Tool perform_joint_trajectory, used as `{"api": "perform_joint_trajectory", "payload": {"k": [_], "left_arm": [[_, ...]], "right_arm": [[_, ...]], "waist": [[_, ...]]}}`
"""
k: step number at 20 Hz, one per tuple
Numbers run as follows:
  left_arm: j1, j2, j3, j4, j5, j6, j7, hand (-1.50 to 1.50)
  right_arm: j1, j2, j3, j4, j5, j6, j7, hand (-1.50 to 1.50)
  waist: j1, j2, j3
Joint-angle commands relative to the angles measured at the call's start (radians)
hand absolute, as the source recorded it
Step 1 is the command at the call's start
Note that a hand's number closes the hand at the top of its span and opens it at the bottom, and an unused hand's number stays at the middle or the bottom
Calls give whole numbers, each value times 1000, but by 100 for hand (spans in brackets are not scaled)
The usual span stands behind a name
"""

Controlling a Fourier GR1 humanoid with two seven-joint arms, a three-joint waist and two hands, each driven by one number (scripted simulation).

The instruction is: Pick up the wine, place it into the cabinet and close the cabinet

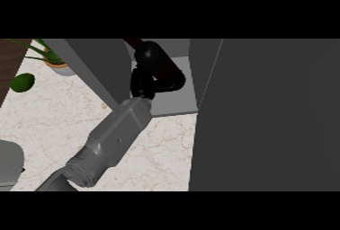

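The wine bottle [135,44] is dark, and its dark red neck and most of its body show above my hand, inside the open cabinet. My left hand [154,67] reaches into the cabinet from the lower left, with fingers and thumb curled round the bottle and leaving most of it in view. The hand and bottle are above the cabinet's light grey shelf floor [178,102]. The cabinet's left door [100,67] stands open beside my forearm. The right door [266,112] is a large dark panel filling the right side. My right hand shows nowhere.
A potted green plant [57,65] and a round green fruit [22,82] sit on the marble counter [53,117] at the upper left. A grey rounded object [8,164] is cut off by the lower left edge.
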Motion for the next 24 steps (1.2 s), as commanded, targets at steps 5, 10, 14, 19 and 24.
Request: {"api": "perform_joint_trajectory", "payload": {"k": [5,10,14,19,24], "left_arm": [[96,-2,-123,-77,62,22,-12,150],[78,-2,-139,-126,153,93,-33,150],[3,-2,-121,-104,204,111,-45,150],[63,-2,-157,-145,279,132,-111,-150],[9,-2,-173,-73,298,133,-87,-150]], "right_arm": [[7,20,45,6,27,-9,2,-150],[-2,15,42,3,6,-2,6,-150],[-38,20,32,48,23,-9,-13,-150],[-23,3,37,15,10,4,12,-150],[-2,-12,-2,27,-9,21,-16,-150]], "waist": [[-22,2,-1],[-50,7,-1],[-32,10,-1],[-36,6,0],[-23,7,1]]}}
